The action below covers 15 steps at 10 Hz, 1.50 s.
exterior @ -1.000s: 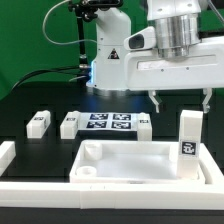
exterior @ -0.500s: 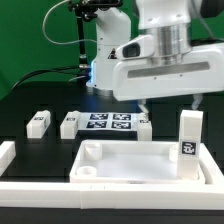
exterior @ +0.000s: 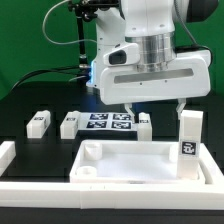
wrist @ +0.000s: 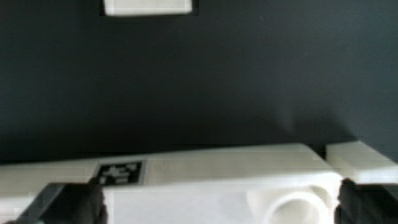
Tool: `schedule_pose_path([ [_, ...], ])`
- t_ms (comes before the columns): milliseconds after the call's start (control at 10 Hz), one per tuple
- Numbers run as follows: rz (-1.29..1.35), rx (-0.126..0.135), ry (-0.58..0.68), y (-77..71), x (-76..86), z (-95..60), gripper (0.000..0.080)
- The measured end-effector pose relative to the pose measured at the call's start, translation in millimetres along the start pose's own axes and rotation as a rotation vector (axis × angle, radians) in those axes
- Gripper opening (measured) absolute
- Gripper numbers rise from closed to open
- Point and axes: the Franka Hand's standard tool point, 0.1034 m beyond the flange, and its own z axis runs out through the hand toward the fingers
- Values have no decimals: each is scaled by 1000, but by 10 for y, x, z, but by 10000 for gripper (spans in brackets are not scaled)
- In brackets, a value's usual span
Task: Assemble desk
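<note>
The desk top (exterior: 140, 160) is a white tray with a raised rim, lying at the front middle. One leg (exterior: 188, 134) stands upright at its right end, tag facing front. Three more legs lie behind it: two at the exterior view's left (exterior: 38, 122) (exterior: 68, 124) and one (exterior: 143, 123) by the marker board. My gripper (exterior: 154, 108) hangs open and empty above the tray's back edge. In the wrist view the desk top (wrist: 214, 170) with its tag (wrist: 121, 172) lies between my open fingers, around my gripper (wrist: 214, 210).
The marker board (exterior: 108, 122) lies flat behind the tray. A thick white frame (exterior: 10, 158) runs along the left and front of the table. The arm's base (exterior: 112, 60) stands at the back. A white piece (wrist: 148, 7) shows in the wrist view.
My gripper has moved toward the exterior view's left, from over the upright leg to over the tray's back edge. The parts have not moved.
</note>
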Motion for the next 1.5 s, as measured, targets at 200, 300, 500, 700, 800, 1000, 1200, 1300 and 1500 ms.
schedule_pose_path([
  [200, 8, 1, -139, -11, -56, 20, 649],
  [300, 6, -39, -222, 29, -130, 82, 649],
  [500, -5, -81, -357, 149, -205, 174, 649],
  [700, 20, -77, -522, 206, -311, 159, 649],
  [800, 27, -75, -629, 212, -347, 163, 649],
  [1000, 35, -75, -739, 227, -365, 219, 649],
  [1200, 37, -81, -809, 233, -376, 331, 649],
  [1300, 37, -79, -807, 235, -372, 315, 649],
  [1500, 37, -81, -803, 237, -394, 356, 649],
])
